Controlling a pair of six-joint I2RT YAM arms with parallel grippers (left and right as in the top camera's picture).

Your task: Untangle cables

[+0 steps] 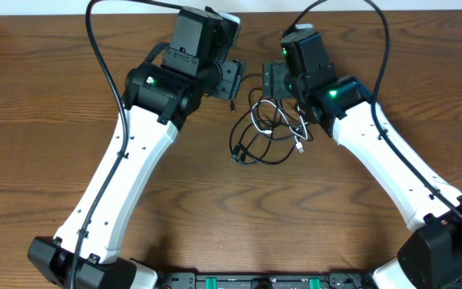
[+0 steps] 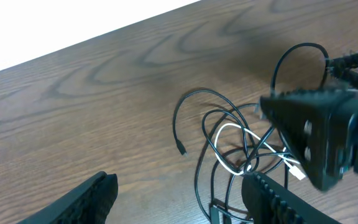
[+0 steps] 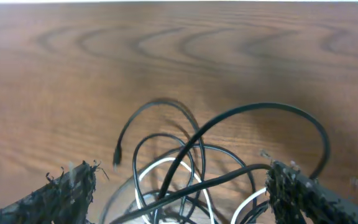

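Wooden table [image 1: 54, 120] bears cables [image 1: 271, 128], right pincer [image 3: 182, 190] overhanging them.

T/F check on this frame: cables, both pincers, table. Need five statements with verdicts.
1. The black cable and the white cable lie looped through each other in one tangle. True.
2. The left pincer is shut on the white cable. False: its jaws stand partly open with cables showing between them, and it holds nothing.
3. The right pincer is open, with cable loops showing between its fingers in the right wrist view. True.
4. The cables have already been sorted into two separate piles. False: they still overlap in a single cluster between the two arms.
5. The table is white plastic. False: it is brown with a wood grain.
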